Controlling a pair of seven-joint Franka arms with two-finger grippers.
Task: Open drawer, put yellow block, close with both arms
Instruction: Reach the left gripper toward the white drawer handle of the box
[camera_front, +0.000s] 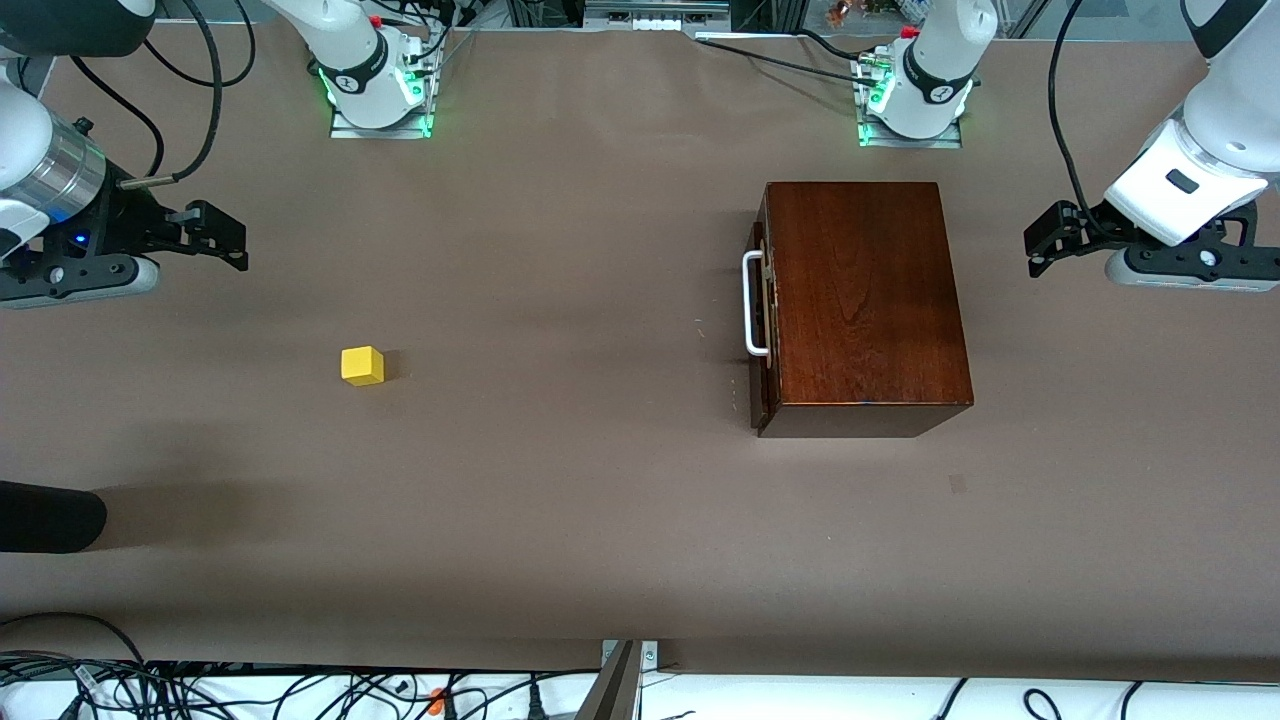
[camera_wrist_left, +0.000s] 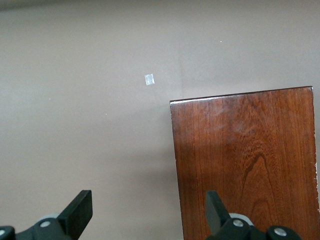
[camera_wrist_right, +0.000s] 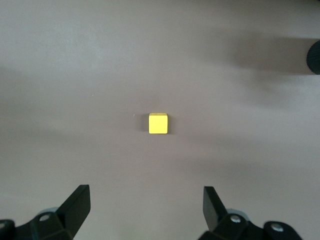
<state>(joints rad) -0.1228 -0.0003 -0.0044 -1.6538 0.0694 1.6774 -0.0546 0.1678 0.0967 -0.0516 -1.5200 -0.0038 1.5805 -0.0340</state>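
Bare table (camera_front: 560, 480) lies all around the yellow block (camera_front: 362, 365), so it is reachable from every side. The wooden box (camera_front: 862, 300) is the biggest bulk on the surface; its white handle (camera_front: 754, 304) faces open table toward the right arm's end, the drawer (camera_front: 762, 310) shut flush.

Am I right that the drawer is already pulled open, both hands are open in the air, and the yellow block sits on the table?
Not quite: the front view shows the drawer shut flush in its box. The left hand and right hand are open, yellow block on the table.
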